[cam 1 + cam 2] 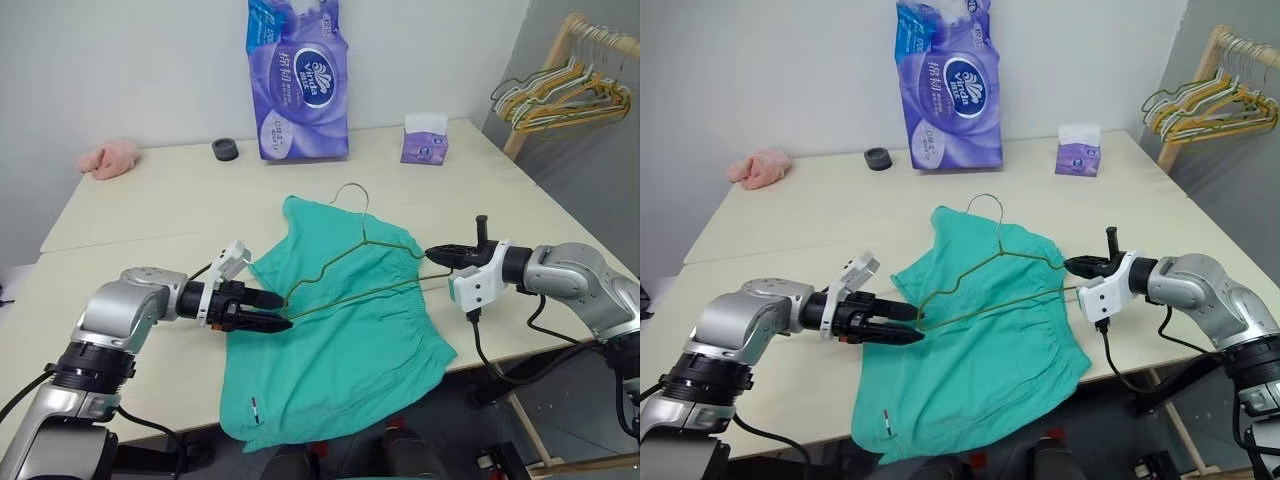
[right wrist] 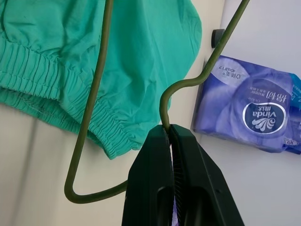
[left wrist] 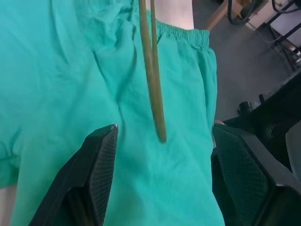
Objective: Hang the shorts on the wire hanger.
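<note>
Left arm reaches in from the robot's left, forearm low and roughly level; its left gripper [image 1: 272, 309] points toward the right arm, jaws parted, the wire hanger's end between them, not yet gripped. Right arm reaches in from the opposite side, wrist bent inward; its right gripper [image 1: 436, 254] points toward the left one, jaws pressed together on the wire hanger [image 2: 165, 109] at their tips.

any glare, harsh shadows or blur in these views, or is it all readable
Head views: even light, soft shadows, no glare on the table; shorts and wire hanger are sharp. Left wrist view: the hanger's tip and the open left gripper look slightly soft. Right wrist view: the right gripper pinches the wire crisply.
</note>
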